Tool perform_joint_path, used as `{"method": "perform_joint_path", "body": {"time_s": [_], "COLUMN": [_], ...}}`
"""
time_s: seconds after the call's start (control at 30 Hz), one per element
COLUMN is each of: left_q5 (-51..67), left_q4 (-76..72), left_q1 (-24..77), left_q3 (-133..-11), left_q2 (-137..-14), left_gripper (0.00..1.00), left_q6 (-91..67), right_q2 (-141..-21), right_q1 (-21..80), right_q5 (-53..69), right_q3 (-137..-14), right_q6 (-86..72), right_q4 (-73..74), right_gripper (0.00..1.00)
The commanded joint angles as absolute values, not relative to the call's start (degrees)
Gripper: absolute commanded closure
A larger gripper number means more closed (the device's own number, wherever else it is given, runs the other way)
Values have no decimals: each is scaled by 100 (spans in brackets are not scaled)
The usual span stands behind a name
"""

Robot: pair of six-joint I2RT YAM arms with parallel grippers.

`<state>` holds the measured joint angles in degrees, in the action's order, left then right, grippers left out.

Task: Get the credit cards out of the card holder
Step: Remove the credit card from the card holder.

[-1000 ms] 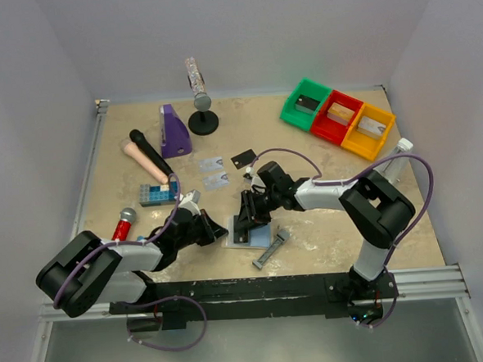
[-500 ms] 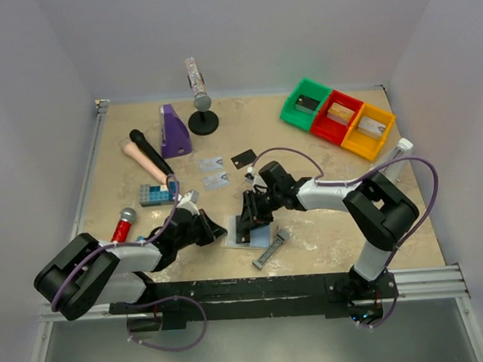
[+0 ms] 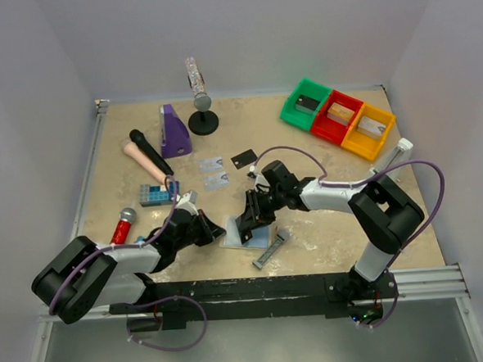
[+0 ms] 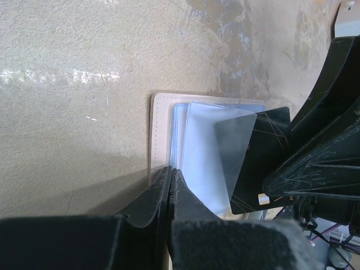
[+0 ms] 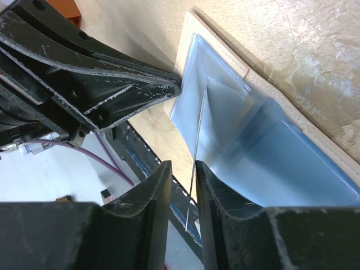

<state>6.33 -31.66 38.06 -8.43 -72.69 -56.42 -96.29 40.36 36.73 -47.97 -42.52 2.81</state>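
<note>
The left gripper point(image 4: 170, 185) is pressed shut on the edge of the card holder point(image 4: 163, 135), pinning it flat on the table point(image 3: 326, 225). The right gripper point(image 5: 183, 185) faces it and is closing on a black card point(image 4: 261, 157) that sticks halfway out of a pale blue pocket. Beyond both grippers lie two grey cards point(image 3: 214, 171) and another black card point(image 3: 243, 157).

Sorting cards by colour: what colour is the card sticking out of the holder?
Black: the thin rectangular card between the right pincer's fingers, clearest in the left wrist view.
</note>
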Motion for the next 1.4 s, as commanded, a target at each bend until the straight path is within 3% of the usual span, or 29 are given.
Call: {"method": "perform_joint_path", "body": {"time_s": [0.0, 0.7, 1.0, 1.13, 1.37], "left_q5": [396, 299, 290, 237, 79], "left_q4": [-2821, -2637, -2453, -2216, -1460], "left_q1": [3823, 3823, 3823, 3823, 3823], "left_q3": [-703, -606, -624, -720, -1151], "left_q2": [-7216, -6865, -6540, -6294, -5661], "left_gripper": [100, 100, 100, 100, 83], "left_q6": [-5572, -5590, -5616, -5572, -5397], "right_q2": [-9466, -9361, -9123, -9018, -8605], "right_q1": [3999, 3850, 3832, 3823, 3814], "right_q5": [3621, 3454, 3393, 3419, 3472], "right_q3": [-4755, -4597, -4535, -4500, -4482], "right_q6": [-4149, -4069, -4087, -4139, -4210], "right_q4": [299, 431, 492, 492, 641], "right_gripper": [72, 83, 99, 100, 100]}}
